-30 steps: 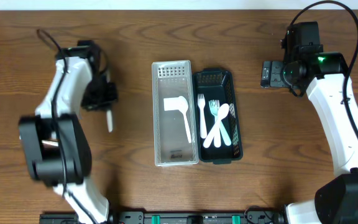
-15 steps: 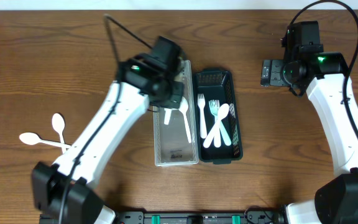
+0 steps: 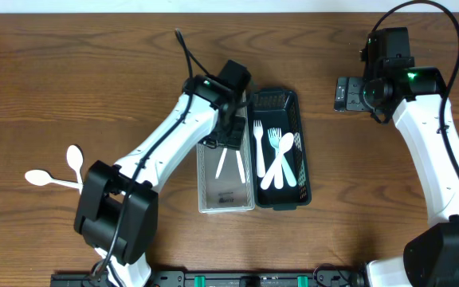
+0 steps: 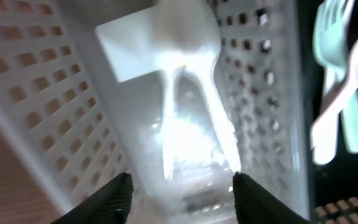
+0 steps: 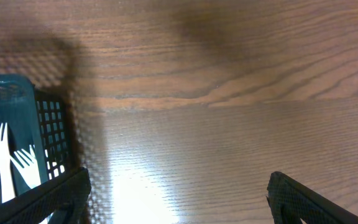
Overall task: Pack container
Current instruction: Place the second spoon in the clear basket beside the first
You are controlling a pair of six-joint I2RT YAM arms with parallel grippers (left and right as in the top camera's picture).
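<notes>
**Dark Wood Table Under Strong Light**

The table (image 3: 70, 80) is brown wood, its long grain running side to side, and it fills nearly the whole overhead view. Past the right gripper (image 3: 345, 94), along the table's far edge, runs a thin pale strip (image 3: 213, 4); whether it is wall or floor cannot be told. Along the near edge lies a black rail (image 3: 237, 279) with green fittings. Just ahead of the right gripper, nearer the finger on the left of its view, a white glare (image 5: 135, 186) washes out the grain. Further ahead on that same side, a soft shadow (image 5: 30, 56) darkens the wood. Beside the left gripper (image 4: 182, 180), low on its left, only a sliver of brown tabletop shows.
</notes>
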